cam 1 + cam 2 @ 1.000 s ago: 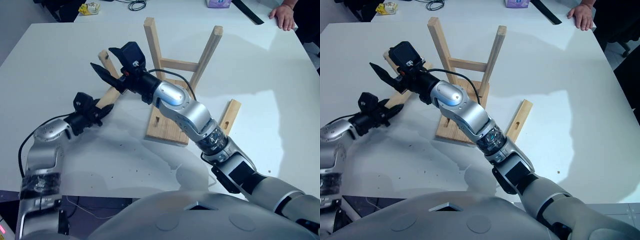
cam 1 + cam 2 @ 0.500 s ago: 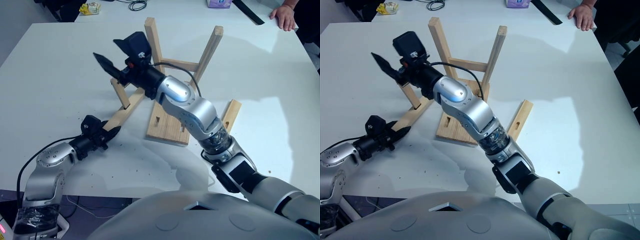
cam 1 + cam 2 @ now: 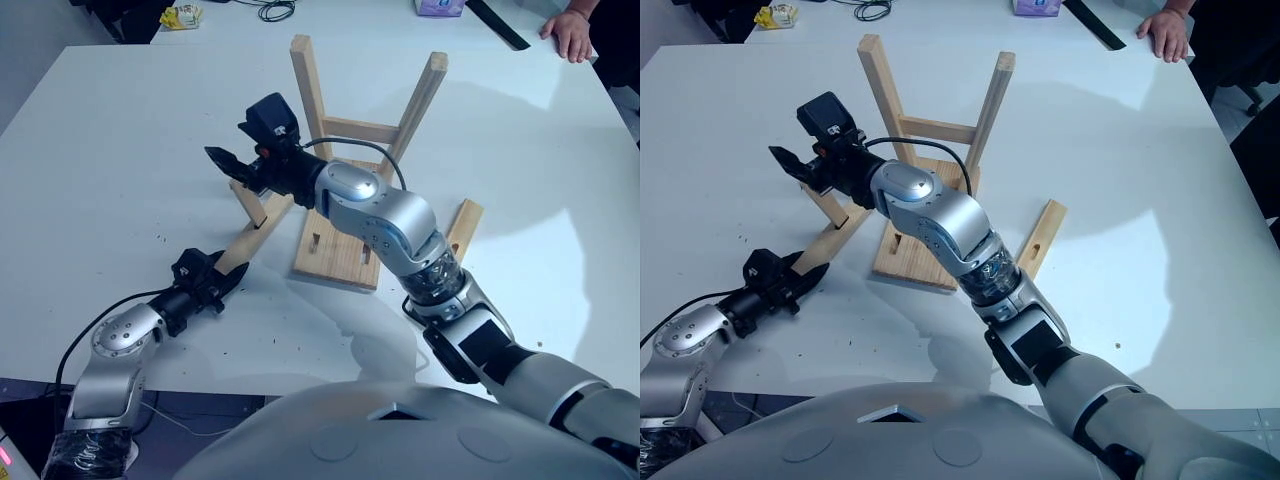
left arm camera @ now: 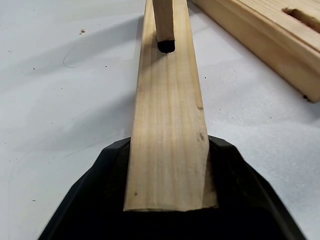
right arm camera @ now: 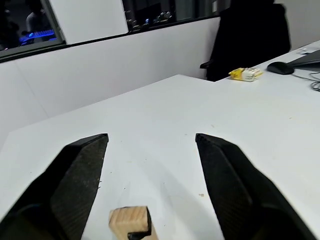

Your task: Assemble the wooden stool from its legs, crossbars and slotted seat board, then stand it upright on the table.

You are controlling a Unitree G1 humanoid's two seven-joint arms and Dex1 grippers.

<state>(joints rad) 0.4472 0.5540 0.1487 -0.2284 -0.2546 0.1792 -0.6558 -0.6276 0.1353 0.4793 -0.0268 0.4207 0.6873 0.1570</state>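
The slotted seat board [image 3: 335,262] lies flat on the table with two legs [image 3: 308,85] [image 3: 420,100] standing up from it, joined by a crossbar [image 3: 358,130]. Another leg [image 3: 262,228] lies on the table left of the board, and a short crossbar [image 3: 248,200] rises from its slot [image 4: 166,46]. My left gripper [image 3: 226,279] is shut on the near end of this leg [image 4: 167,150]. My right gripper [image 3: 236,152] hovers open at the crossbar's top end [image 5: 131,222], its fingers [image 5: 80,170] on either side and apart from the wood.
A loose slotted leg [image 3: 460,230] lies to the right of the seat board. A person's hand [image 3: 568,30] rests on the table's far right edge. A yellow object [image 3: 183,15] and a purple box [image 3: 437,6] sit beyond the far edge.
My left gripper has pulled the leg's end toward the near table edge. My right gripper lifted, then came down over the crossbar's top end, staying open.
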